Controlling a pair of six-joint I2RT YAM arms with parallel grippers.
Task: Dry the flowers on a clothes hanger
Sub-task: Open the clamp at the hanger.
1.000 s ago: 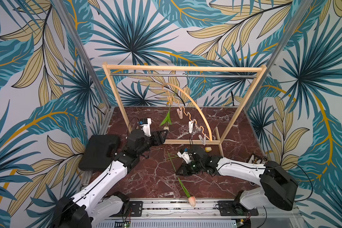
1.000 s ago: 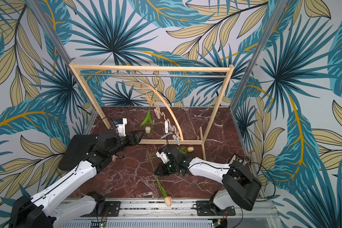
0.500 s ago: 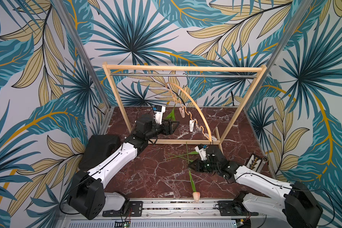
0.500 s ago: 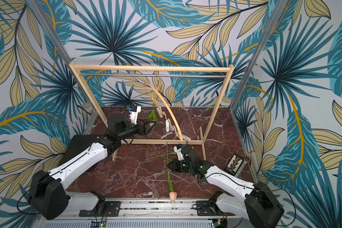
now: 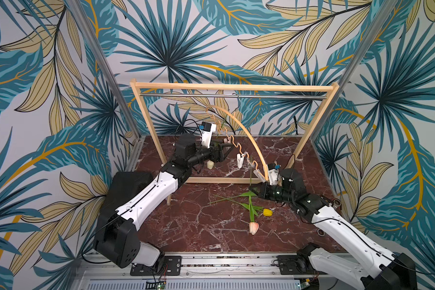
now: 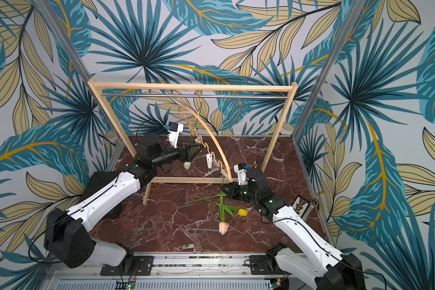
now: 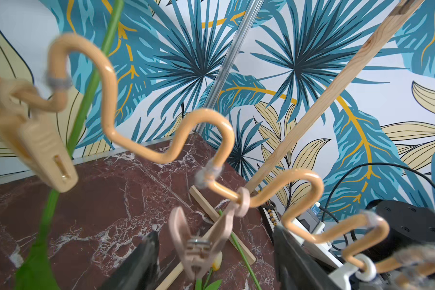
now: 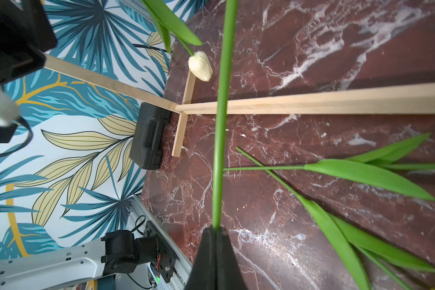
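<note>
Pink tulip (image 5: 253, 226): long axis back-to-front, head frontward, stem in right fingers (image 8: 206, 256).

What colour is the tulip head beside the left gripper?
Cream-white; tulip head shows best in the right wrist view.

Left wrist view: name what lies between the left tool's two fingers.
A pale pink clothespin, hung from the hanger's wavy bar, lies between the fingers of the open left tool; the left wrist view shows it.
</note>
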